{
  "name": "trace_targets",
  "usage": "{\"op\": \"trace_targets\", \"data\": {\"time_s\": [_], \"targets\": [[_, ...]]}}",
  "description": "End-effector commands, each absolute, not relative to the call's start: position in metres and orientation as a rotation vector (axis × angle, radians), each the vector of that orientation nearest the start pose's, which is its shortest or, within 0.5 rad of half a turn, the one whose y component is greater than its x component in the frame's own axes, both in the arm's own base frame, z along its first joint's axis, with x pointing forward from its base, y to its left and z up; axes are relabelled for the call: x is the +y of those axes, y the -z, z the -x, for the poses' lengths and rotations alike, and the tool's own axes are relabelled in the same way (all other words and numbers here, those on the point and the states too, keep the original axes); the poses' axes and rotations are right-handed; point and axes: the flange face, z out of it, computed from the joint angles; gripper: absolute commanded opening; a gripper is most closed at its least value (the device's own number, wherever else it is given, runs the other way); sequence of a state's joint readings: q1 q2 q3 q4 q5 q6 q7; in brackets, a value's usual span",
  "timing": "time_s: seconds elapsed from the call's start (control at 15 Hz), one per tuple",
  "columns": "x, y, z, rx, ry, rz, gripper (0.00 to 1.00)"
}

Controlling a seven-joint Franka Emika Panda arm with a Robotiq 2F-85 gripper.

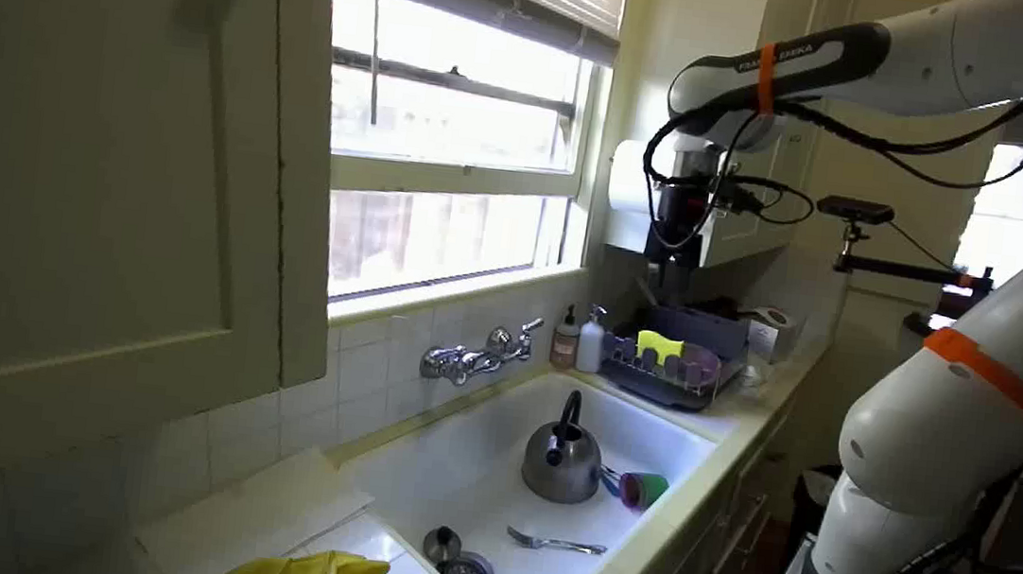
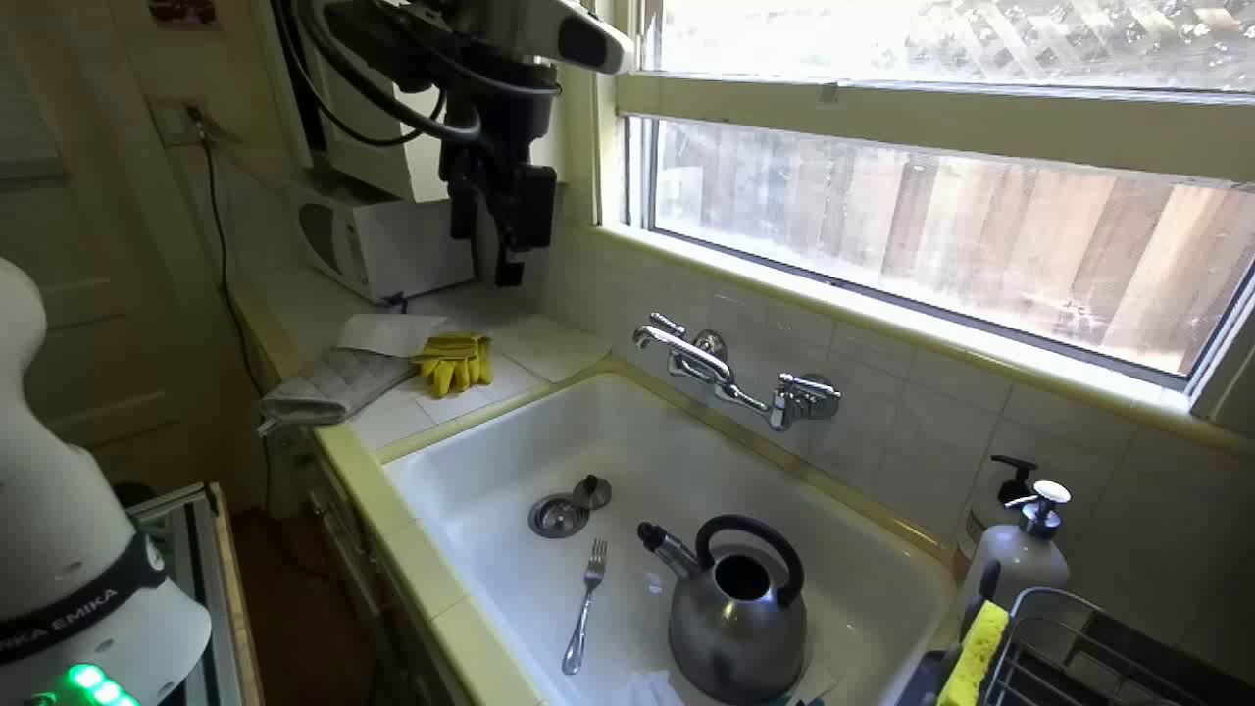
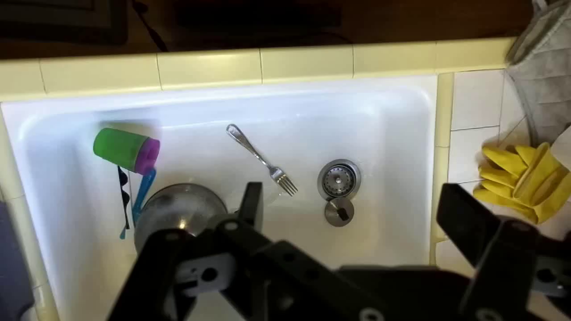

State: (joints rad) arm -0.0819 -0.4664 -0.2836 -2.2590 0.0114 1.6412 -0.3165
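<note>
My gripper (image 3: pixel 357 207) is open and empty, its two black fingers wide apart. It is high above the white sink (image 3: pixel 406 133) and touches nothing; it also shows in both exterior views (image 1: pixel 668 275) (image 2: pixel 490 250). In the wrist view, a round metal lid (image 3: pixel 334 218) with a black knob lies between the fingers, against the drain (image 3: pixel 332 178). A fork (image 3: pixel 254 154) lies on the sink floor. A steel kettle (image 2: pixel 737 628) with a black handle stands upright, its top open; a finger partly hides it in the wrist view. A green and purple cup (image 3: pixel 120 147) lies beside it.
Yellow gloves (image 2: pixel 456 363) and a grey quilted cloth (image 2: pixel 333 387) lie on the counter. A wall faucet (image 2: pixel 726 378) juts over the sink. Soap bottles (image 1: pixel 591 343) and a dish rack (image 1: pixel 683 372) with a yellow sponge (image 1: pixel 659 345) stand at its end. A cabinet (image 1: pixel 109 140) hangs above.
</note>
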Motion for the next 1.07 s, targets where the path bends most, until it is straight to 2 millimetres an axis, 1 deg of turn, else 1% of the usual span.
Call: {"op": "trace_targets", "data": {"time_s": [0.0, 0.33, 0.4, 0.47, 0.73, 1.0], "targets": [[-0.153, -0.522, -0.369, 0.017, -0.171, 2.953, 1.00], [-0.153, -0.522, -0.369, 0.017, -0.171, 2.953, 1.00], [-0.159, -0.516, -0.375, 0.100, -0.143, 2.959, 1.00], [-0.170, -0.504, -0.385, 0.211, -0.114, 2.964, 1.00], [-0.206, -0.464, -0.416, 0.529, 0.053, 2.947, 1.00], [-0.226, -0.411, -0.447, 0.689, 0.171, 2.923, 1.00]]}}
